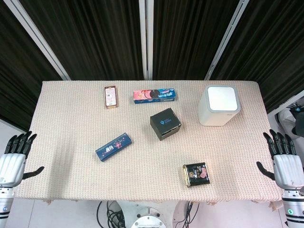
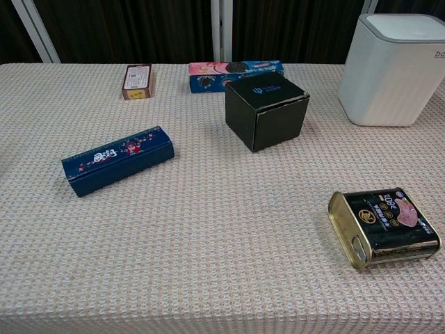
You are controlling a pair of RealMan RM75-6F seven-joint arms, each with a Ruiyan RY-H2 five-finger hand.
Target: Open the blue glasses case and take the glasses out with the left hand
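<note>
Off counter's front corners, left hand (image 1: 16,152) & right hand (image 1: 282,154) wait spread, empty; blue glasses case (image 1: 114,147) closed, nearer left.

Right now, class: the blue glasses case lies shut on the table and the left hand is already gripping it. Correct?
Not quite. The blue glasses case lies shut, but the left hand is open beside the table, touching nothing, as the head view shows.

Bare cloth surrounds the blue glasses case (image 1: 113,147); black box (image 1: 165,123) stands nearest, well apart.
</note>
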